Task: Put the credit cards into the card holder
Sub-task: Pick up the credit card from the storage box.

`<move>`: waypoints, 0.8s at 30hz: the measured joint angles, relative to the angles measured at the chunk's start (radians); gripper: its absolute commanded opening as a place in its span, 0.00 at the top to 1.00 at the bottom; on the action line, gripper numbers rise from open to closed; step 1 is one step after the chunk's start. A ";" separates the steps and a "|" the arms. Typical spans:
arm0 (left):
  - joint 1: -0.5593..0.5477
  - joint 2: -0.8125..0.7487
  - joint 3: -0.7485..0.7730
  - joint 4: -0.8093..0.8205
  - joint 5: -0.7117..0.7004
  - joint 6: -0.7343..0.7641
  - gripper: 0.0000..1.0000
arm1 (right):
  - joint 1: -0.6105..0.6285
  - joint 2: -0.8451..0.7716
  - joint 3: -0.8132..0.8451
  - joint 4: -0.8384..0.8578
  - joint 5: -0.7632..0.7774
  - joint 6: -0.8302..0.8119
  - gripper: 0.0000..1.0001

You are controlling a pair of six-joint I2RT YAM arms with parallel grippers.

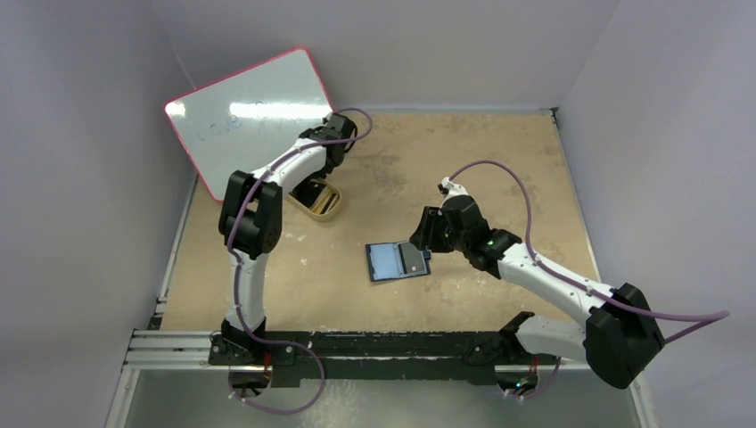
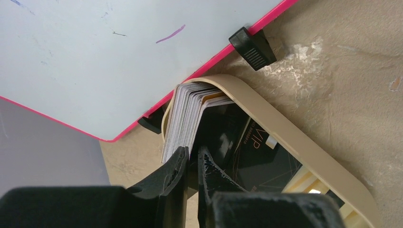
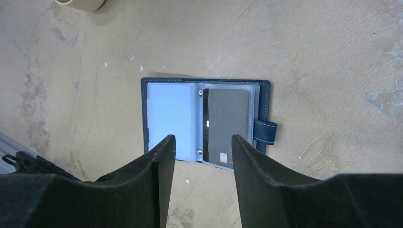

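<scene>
Left jaws, nearly together at the cards in the tin, may pinch several or slip; I cannot tell if one is caught. Right jaws gape over the wallet.

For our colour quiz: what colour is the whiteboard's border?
Pink whiteboard border, best in left wrist view.
</scene>
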 measured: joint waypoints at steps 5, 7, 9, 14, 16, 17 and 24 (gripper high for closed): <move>0.000 0.000 0.009 -0.019 0.002 -0.001 0.96 | 0.000 0.000 0.000 0.000 -0.001 0.000 0.50; 0.001 0.000 0.016 -0.024 0.002 -0.002 0.97 | 0.000 0.000 0.000 0.000 -0.002 0.000 0.50; 0.001 0.000 0.019 -0.028 0.002 -0.002 0.96 | 0.000 0.000 0.000 0.001 -0.003 0.000 0.50; 0.001 0.000 0.028 -0.039 0.002 -0.003 1.00 | 0.000 0.000 0.000 0.001 -0.003 0.000 0.50; 0.001 0.000 0.033 -0.045 0.003 -0.004 1.00 | 0.000 0.000 0.000 0.001 -0.003 0.000 0.50; 0.001 0.000 0.037 -0.051 0.005 -0.009 1.00 | 0.000 0.000 0.000 0.001 -0.004 0.000 0.50; 0.002 -0.013 0.086 -0.111 0.052 -0.055 1.00 | 0.000 0.020 0.000 0.003 -0.006 0.012 0.49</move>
